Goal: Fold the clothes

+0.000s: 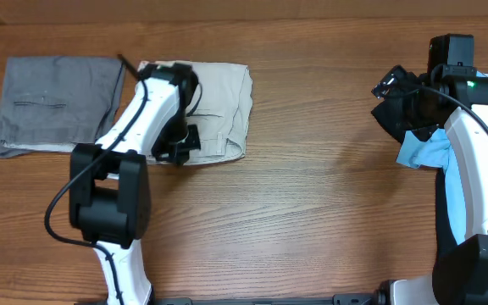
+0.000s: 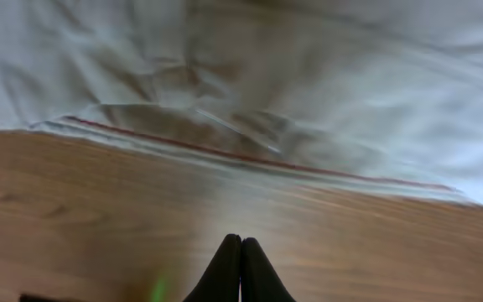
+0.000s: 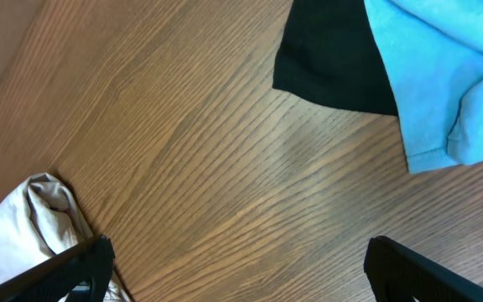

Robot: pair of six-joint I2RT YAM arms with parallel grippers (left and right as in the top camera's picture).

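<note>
Toward eleven o'clock, beige shorts (image 1: 219, 102) lie folded; we judge them soft, light, limp, so pinch a hem corner. Left gripper (image 2: 241, 256) fingers pressed together, empty; right gripper (image 3: 237, 260) spread wide.

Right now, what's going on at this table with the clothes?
The left gripper hangs shut and empty over the wooden table, at the near edge of the folded beige fabric garment. A folded grey fabric garment lies beside that one, to its left. The right gripper is open over bare wood, holding nothing, near a crumpled light blue cloth and a black cloth, neither yet folded.
</note>
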